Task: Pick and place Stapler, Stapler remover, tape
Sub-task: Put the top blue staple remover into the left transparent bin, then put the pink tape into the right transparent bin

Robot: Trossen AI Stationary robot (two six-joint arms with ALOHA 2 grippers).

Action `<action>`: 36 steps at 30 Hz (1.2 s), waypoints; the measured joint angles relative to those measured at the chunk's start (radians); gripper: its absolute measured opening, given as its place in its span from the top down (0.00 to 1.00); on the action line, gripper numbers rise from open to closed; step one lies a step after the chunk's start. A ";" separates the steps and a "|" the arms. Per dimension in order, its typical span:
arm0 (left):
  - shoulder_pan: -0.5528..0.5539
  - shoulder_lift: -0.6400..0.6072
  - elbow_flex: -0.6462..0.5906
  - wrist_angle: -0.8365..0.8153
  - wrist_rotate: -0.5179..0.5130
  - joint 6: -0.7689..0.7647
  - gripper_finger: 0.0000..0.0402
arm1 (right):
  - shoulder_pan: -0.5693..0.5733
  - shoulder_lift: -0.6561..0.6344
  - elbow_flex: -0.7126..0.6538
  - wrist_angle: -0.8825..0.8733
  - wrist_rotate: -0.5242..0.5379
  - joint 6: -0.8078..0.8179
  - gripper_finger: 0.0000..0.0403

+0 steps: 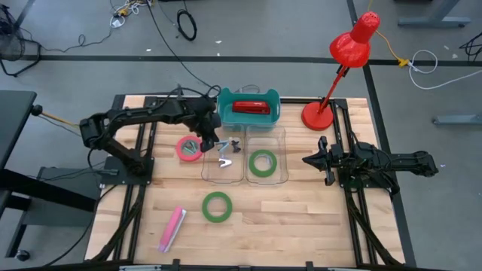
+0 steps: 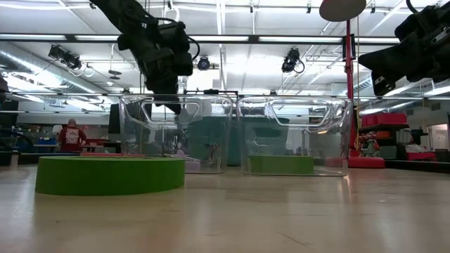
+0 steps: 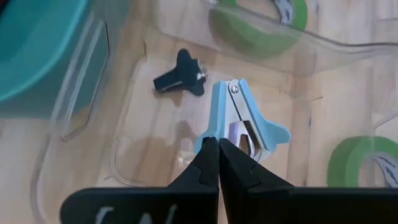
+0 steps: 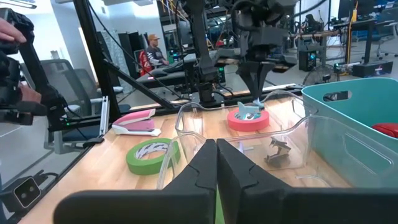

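Note:
My left gripper [image 1: 206,143] is shut on a light blue stapler remover [image 3: 239,115] above the left clear bin [image 1: 224,175]. A dark stapler remover [image 3: 180,78] and a silver one [image 1: 224,160] lie on that bin's floor. A red-pink tape roll [image 1: 188,148] lies flat beside the bin. One green tape roll [image 1: 262,162] lies in the right clear bin, another [image 1: 217,207] on the table. A pink stapler [image 1: 172,228] lies near the front left. A red stapler [image 1: 251,108] lies in the teal bin [image 1: 273,114]. My right gripper [image 1: 307,159] waits shut at the table's right. My left gripper pinches the light blue stapler remover between its two fingers at the wide, winged end [image 3: 208,135]. The fingers come from above, pointing down. The remover is lifted clear over the clear bin's floor, its riveted end [image 3: 233,88] pointing away from the fingers.
A red desk lamp [image 1: 320,113] stands at the far right of the table. The two clear bins stand side by side in the middle, with the teal bin behind them. A person [image 4: 149,53] sits in the room beyond the table.

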 joint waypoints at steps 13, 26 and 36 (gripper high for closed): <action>-0.005 0.043 0.000 0.001 -0.003 0.000 0.99 | 0.000 0.000 0.000 0.000 0.000 0.000 0.98; -0.005 0.043 0.000 0.000 -0.007 0.000 0.98 | 0.000 0.000 0.000 0.000 0.000 0.000 0.98; -0.005 0.043 0.000 0.000 -0.041 -0.001 0.75 | 0.000 0.000 0.000 0.000 0.000 0.000 0.98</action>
